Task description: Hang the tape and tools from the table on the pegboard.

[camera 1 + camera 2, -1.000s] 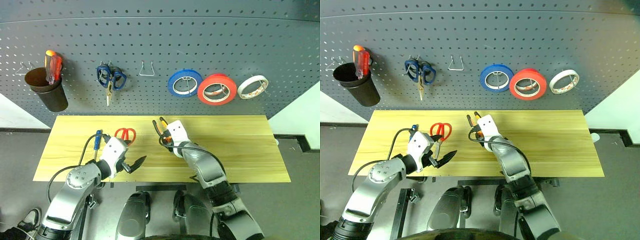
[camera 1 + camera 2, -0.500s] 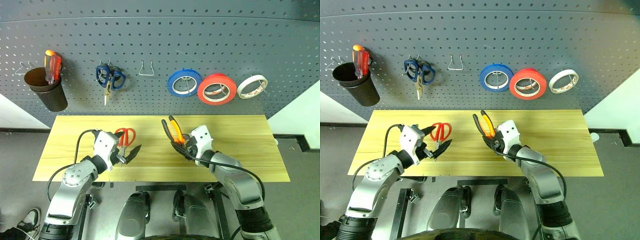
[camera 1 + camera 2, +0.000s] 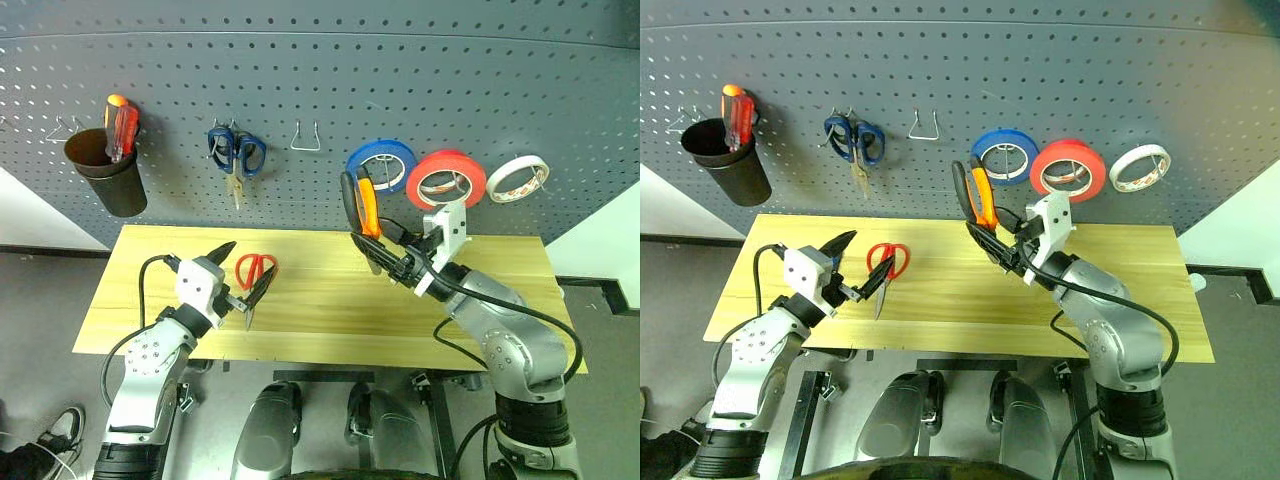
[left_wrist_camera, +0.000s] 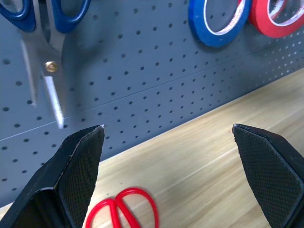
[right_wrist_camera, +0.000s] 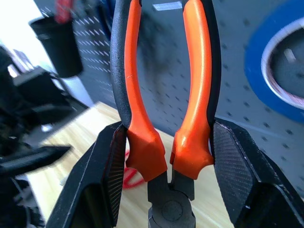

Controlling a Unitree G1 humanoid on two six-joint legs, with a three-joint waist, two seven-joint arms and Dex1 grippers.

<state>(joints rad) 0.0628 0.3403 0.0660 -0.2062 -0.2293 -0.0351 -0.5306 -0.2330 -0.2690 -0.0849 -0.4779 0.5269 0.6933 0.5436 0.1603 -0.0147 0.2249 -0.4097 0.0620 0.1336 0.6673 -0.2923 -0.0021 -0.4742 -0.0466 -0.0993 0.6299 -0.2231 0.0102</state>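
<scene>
My right gripper point(image 3: 388, 255) is shut on the orange-and-black pliers point(image 3: 361, 203), held up in the air with the handles up in front of the pegboard point(image 3: 420, 70). In the right wrist view its pads point(image 5: 110, 171) press the pliers' handles point(image 5: 142, 142) from both sides. The red tape point(image 3: 446, 179) hangs on the pegboard. Red-handled scissors point(image 3: 256, 271) lie on the table point(image 3: 500, 330). My left gripper point(image 3: 243, 272) hovers open well above them, with nothing held; the scissors' handles point(image 4: 124, 209) lie below its fingers point(image 4: 78, 166).
On the pegboard hang a black cup point(image 3: 105, 175) holding a red-and-yellow screwdriver, blue scissors point(image 3: 237, 155), an empty wire hook point(image 3: 306, 138), a blue roll point(image 3: 380, 165) and a whitish roll point(image 3: 525, 178). The table's right half is bare wood.
My right gripper has lifted the pliers off the table, up and to the right, toward the pegboard. My left gripper has tilted up from a downward slant to about level, over the red scissors.
</scene>
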